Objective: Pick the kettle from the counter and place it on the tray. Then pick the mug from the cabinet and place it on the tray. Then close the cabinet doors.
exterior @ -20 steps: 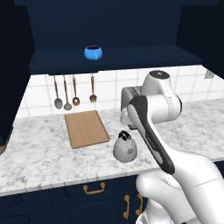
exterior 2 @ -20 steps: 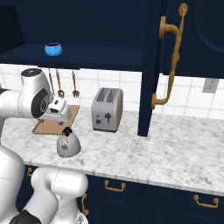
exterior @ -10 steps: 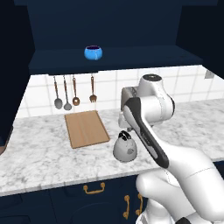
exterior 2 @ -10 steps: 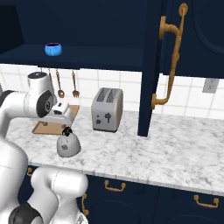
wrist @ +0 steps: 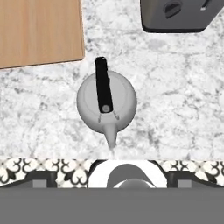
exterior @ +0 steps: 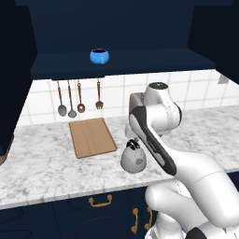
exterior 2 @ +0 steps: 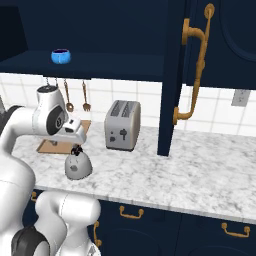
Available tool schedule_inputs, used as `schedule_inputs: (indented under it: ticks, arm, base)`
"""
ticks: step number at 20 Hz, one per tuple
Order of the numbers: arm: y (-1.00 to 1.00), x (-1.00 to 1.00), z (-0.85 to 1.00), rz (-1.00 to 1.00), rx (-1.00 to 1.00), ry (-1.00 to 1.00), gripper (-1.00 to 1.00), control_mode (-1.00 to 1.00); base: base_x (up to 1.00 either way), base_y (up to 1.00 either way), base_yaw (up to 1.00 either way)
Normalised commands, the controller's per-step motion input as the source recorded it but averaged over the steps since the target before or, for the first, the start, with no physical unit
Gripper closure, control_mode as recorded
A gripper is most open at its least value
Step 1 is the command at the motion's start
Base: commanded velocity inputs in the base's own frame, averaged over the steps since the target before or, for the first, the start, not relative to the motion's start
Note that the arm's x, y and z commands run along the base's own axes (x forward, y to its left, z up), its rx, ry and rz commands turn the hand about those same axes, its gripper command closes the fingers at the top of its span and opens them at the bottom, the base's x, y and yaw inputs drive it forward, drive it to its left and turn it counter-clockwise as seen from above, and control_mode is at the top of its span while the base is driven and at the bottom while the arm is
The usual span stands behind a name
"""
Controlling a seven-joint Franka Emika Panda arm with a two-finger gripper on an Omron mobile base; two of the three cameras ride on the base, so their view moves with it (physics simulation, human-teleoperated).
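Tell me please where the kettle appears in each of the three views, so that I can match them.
Left base view: the kettle is at lower centre, on the counter, right of the tray.
Right base view: at lower left, in front of the tray, left of the toaster.
Hand view: at the centre, seen from above.
Shared landmark: the tray, also at the hand view's top left.
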Motion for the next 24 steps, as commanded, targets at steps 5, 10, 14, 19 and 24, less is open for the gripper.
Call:
schedule_inputs:
  ticks: [5, 10, 14, 19, 24]
  arm:
    - [0.0, 0.06, -0.29, 0.0, -0.02, 0.0, -1.0, -1.0]
    - [0.0, 0.15, -0.31, 0.0, -0.01, 0.0, -1.0, -1.0]
    - [0.0, 0.27, -0.23, 0.0, 0.0, 0.03, -1.0, -1.0]
    - [0.01, 0.31, -0.19, 0.0, 0.0, 0.04, -1.0, -1.0]
    - [0.13, 0.26, -0.21, 0.0, 0.0, 0.06, -1.0, -1.0]
  base:
    - [0.0, 0.0, 0.0]
    - [0.0, 0.0, 0.0]
    - [0.0, 0.0, 0.0]
    - [0.0, 0.0, 0.0]
    - [0.0, 0.0, 0.0]
